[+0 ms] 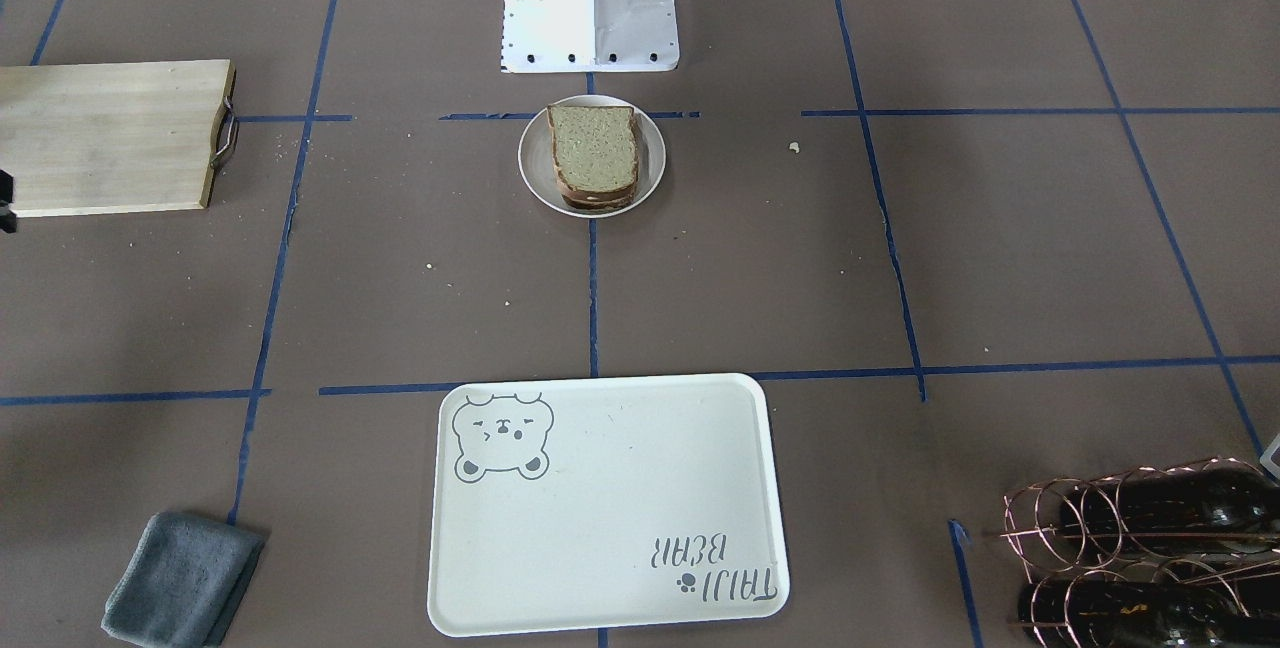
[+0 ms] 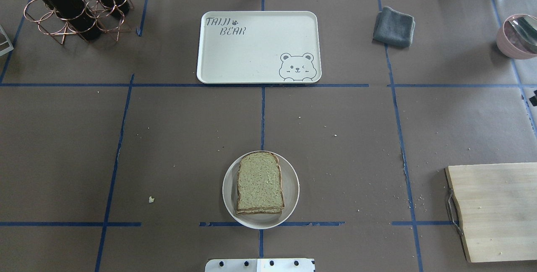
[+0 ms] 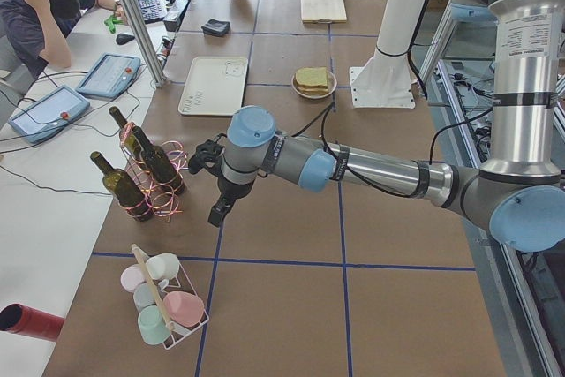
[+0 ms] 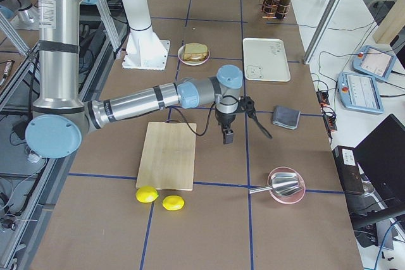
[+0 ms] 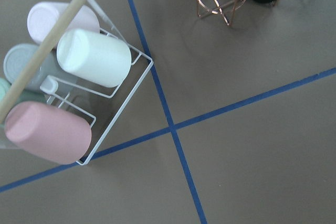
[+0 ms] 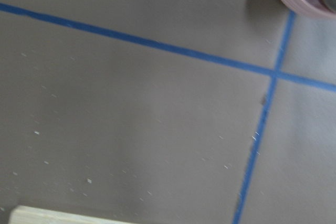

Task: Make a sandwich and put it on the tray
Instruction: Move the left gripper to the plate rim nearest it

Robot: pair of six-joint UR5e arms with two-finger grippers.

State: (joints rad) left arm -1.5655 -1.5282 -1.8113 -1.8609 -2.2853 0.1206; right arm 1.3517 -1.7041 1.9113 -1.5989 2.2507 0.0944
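The sandwich [image 2: 259, 186], a stack of tan bread slices with dark crusts, lies on a small round white plate [image 2: 291, 188] close to the robot's base. What is between the slices barely shows. The cream tray [image 2: 251, 53] with its bear drawing sits across the table and holds nothing. My left gripper [image 3: 201, 157] hangs beside the wine bottles, far from the plate. My right gripper [image 4: 262, 128] hovers between the cutting board and the grey cloth. Only the side views show them properly, and both are open.
A wooden cutting board [image 2: 497, 211] lies on my right, with two lemons [image 4: 159, 198] past its end. Further out are a grey cloth [image 2: 394, 26], a pink bowl [image 2: 516, 37], a copper rack of bottles [image 2: 71, 7] and a mug rack [image 5: 73, 98]. A person [image 3: 44, 11] sits at the side desk.
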